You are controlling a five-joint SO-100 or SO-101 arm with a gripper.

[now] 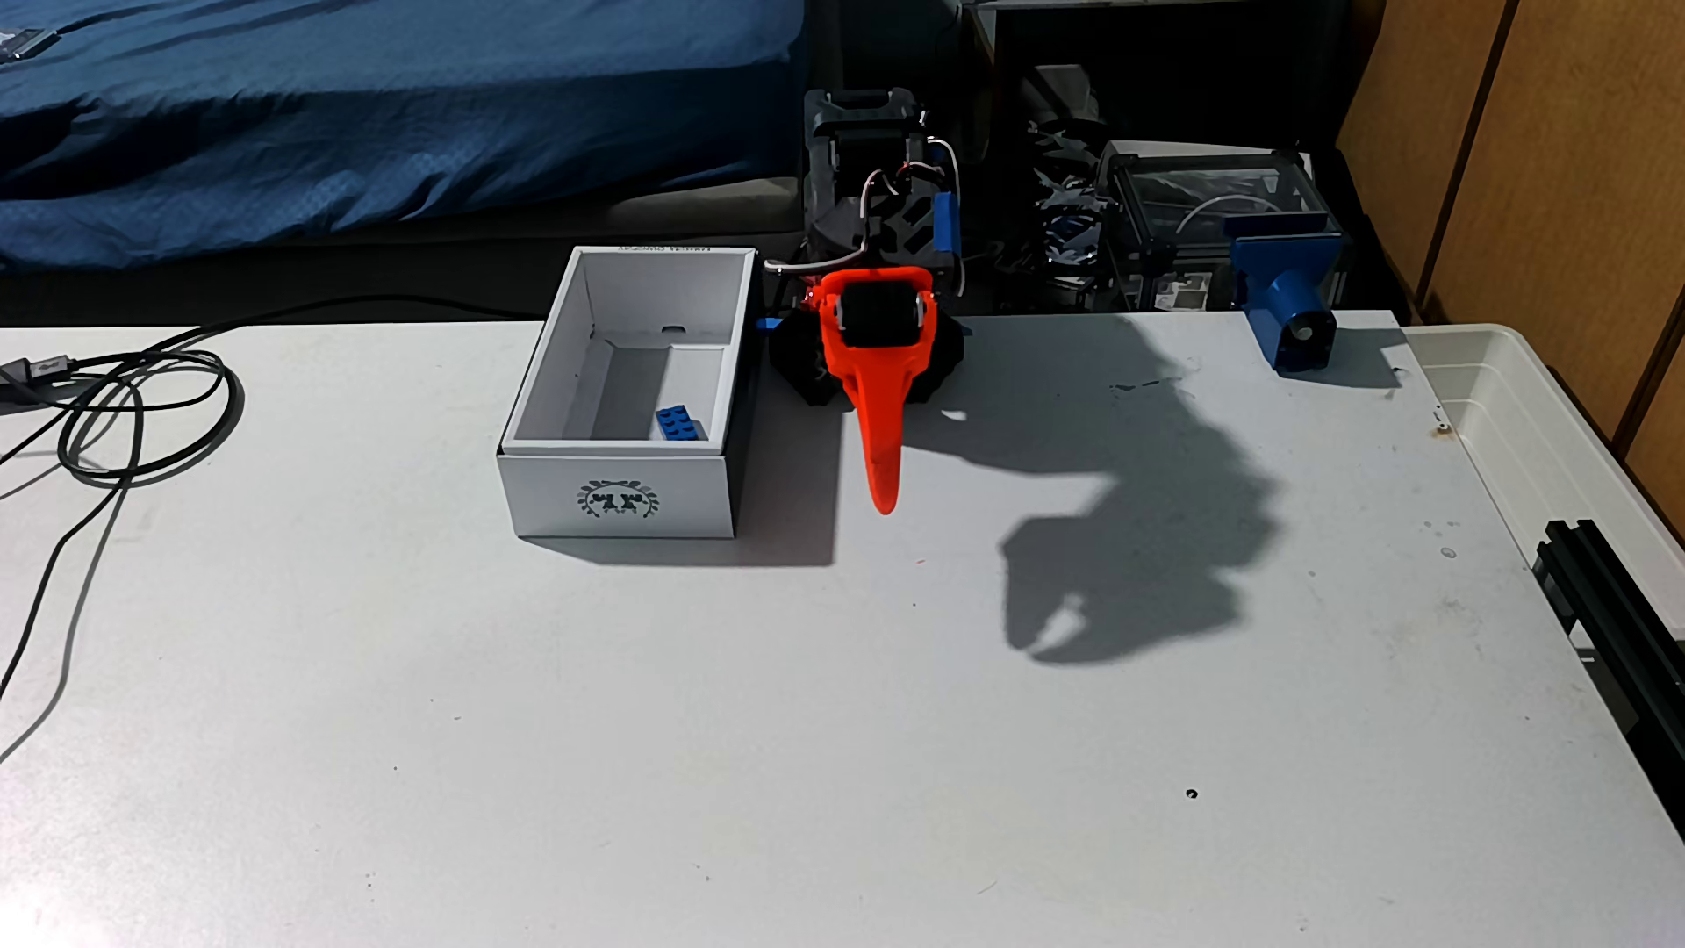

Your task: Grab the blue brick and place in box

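Already the blue brick point(681, 425) lies inside the box point(620, 492), tucked into the floor's corner at about four o'clock from the box's middle, against the near wall and close to the right wall as the fixed view shows them, so the placing looks done. The orange gripper point(883, 501) hangs just beside the box at its three o'clock, outside the right wall, tip pointing down toward the table point(821, 729) and carrying nothing. From this angle the orange finger hides its partner, though the shadow at four o'clock shows a narrow split at the tip, so the jaws seem nearly closed; I cannot tell more surely. The remaining risk, as I judge it, is the arm itself: it stands close to the box's right wall, and a retreat swinging toward nine o'clock could clip that wall, shoving the light cardboard or tipping it and spilling the brick. A low sweep could also drag the tip across the table. The cables point(137, 410) at nine o'clock and the blue device point(1286, 301) at two o'clock lie well apart and pose little danger.
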